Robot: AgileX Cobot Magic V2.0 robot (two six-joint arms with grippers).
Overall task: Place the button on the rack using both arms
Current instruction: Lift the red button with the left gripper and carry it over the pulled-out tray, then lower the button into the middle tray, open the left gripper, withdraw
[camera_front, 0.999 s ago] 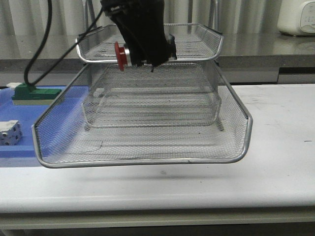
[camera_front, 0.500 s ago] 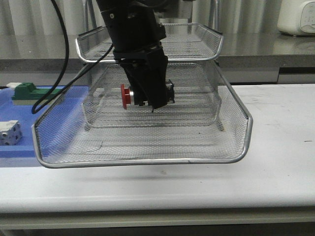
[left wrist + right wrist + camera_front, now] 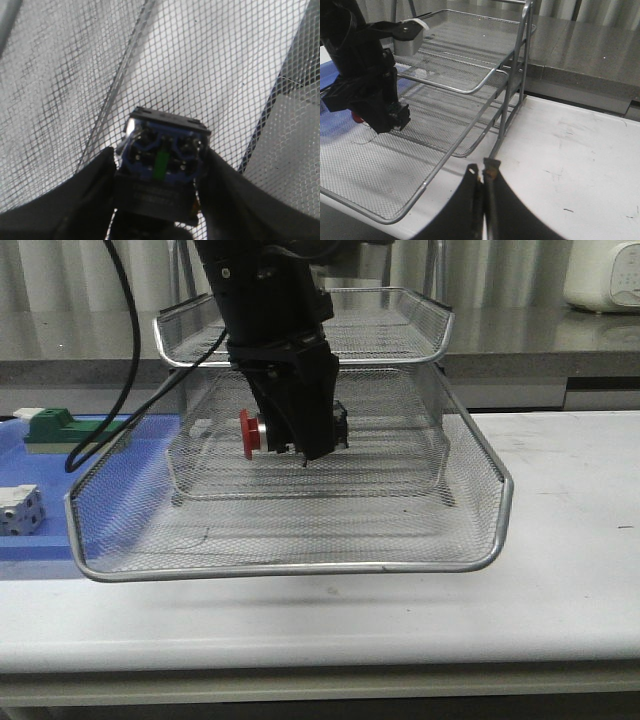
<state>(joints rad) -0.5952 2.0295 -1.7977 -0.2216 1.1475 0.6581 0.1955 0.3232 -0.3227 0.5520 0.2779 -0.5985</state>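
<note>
Front view: left gripper (image 3: 300, 445) pinches the button (image 3: 262, 432) between its fingers, above the mesh of the rack (image 3: 290, 565). We read the button's long axis as lying level and across the jaws, red head sticking out to one side, black body to the other. Mesh floor lies straight below the fingertips, apart from them.

Left wrist view: button (image 3: 162, 160) sits between the two fingers (image 3: 95, 190), terminal end facing the camera; mesh beyond it, no contact visible.

Right wrist view: right gripper (image 3: 482, 175) has its jaws pressed together, holding nothing, beside the rack's outer post (image 3: 507, 100) over the table (image 3: 580, 145). Left arm is clearly the nearer one; we judge the release is its job.
</note>
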